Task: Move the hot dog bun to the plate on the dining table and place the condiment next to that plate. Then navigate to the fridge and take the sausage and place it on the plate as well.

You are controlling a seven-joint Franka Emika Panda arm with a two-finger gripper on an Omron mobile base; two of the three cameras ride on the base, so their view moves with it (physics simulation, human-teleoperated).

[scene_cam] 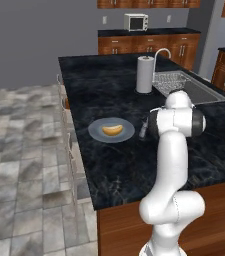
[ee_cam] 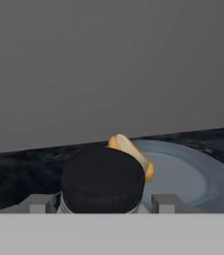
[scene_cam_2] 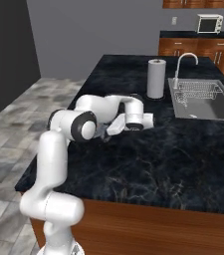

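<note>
Bun [scene_cam: 112, 130] lies on plate [scene_cam: 95, 134], mid counter [scene_cam: 114, 170]. Jar [scene_cam: 143, 131] stands on counter at plate's 3 o'clock, just beside the rim. My hand [ee_cam: 101, 203] straddles jar's dark cap, fingers [ee_cam: 38, 203] either side; can't tell if they touch. Towel roll [scene_cam: 145, 74] at 1 o'clock, by sink [scene_cam: 199, 90].

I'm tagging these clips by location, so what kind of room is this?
A home kitchen, rendered in simulation: a black stone island counter with an inset steel sink and faucet, wood cabinets along the back wall, and a white toaster oven on top.
</note>
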